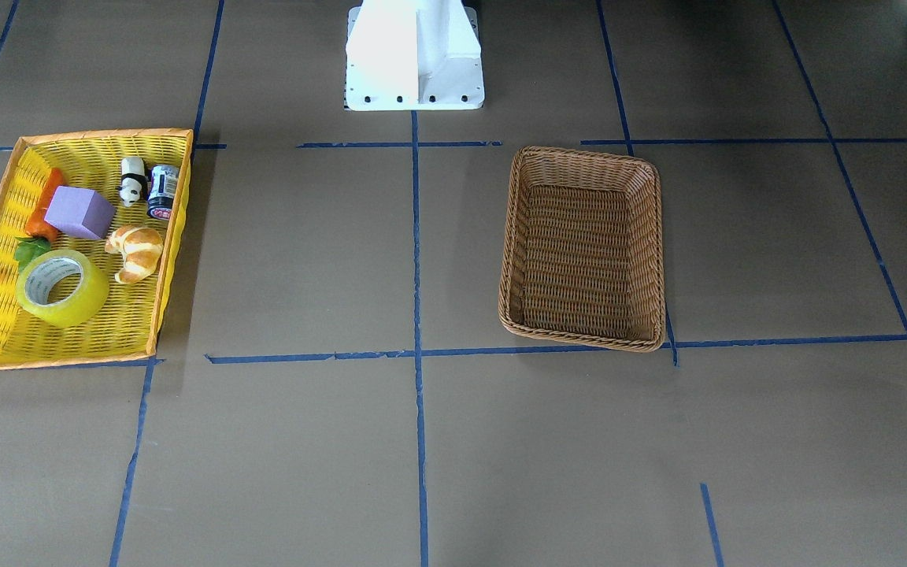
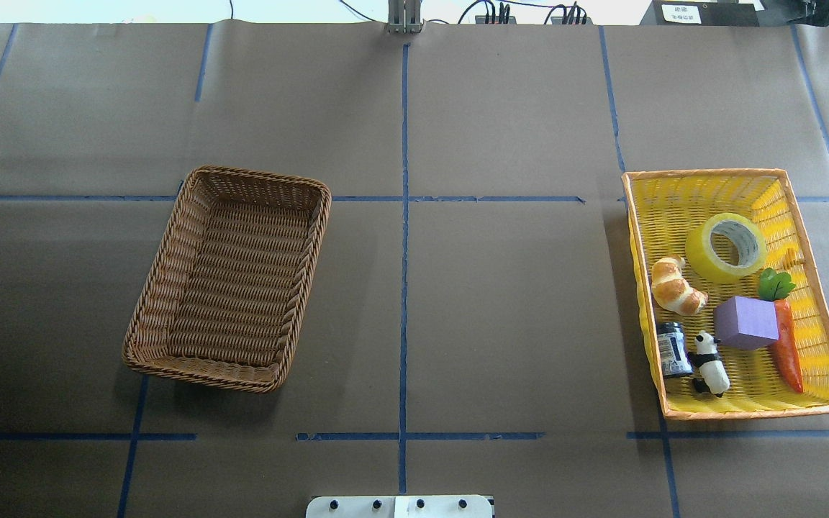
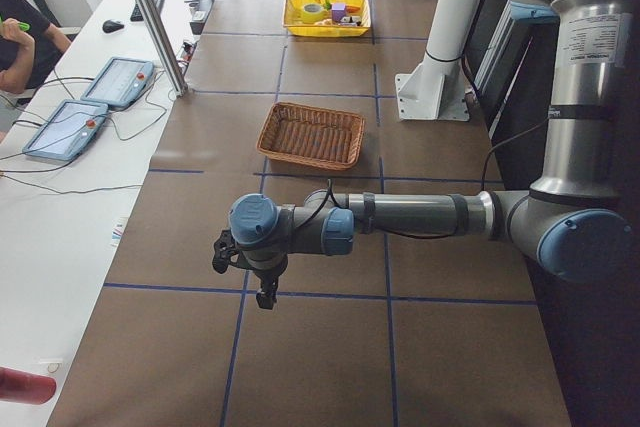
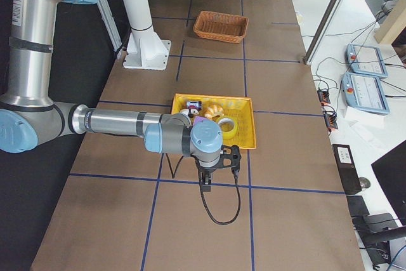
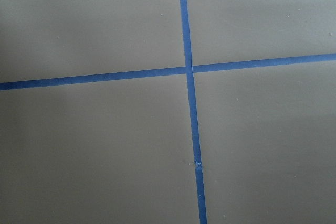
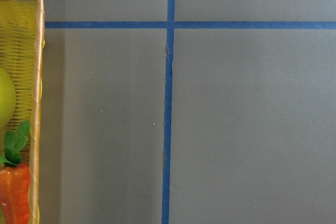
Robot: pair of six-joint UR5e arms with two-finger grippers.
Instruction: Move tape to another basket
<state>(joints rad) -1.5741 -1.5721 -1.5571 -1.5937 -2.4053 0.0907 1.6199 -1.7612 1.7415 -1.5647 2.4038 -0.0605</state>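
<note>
The tape [image 1: 61, 287] is a yellow-green roll with a white core. It lies in the bright yellow tray [image 1: 99, 135], at its end farther from the robot, and also shows in the overhead view [image 2: 726, 247]. The brown wicker basket [image 2: 231, 280] stands empty on the robot's left side [image 1: 579, 244]. My left gripper [image 3: 264, 295] shows only in the exterior left view, hanging over bare table beyond the basket. My right gripper [image 4: 206, 182] shows only in the exterior right view, beside the tray's outer side. I cannot tell whether either is open or shut.
The yellow tray [image 2: 702, 173] also holds a croissant [image 2: 676, 286], a purple block [image 2: 745, 322], a carrot [image 2: 787, 350], a panda figure [image 2: 709, 362] and a small can [image 2: 673, 349]. The white robot base [image 1: 414, 55] stands at the table's middle edge. Blue tape lines cross the brown table.
</note>
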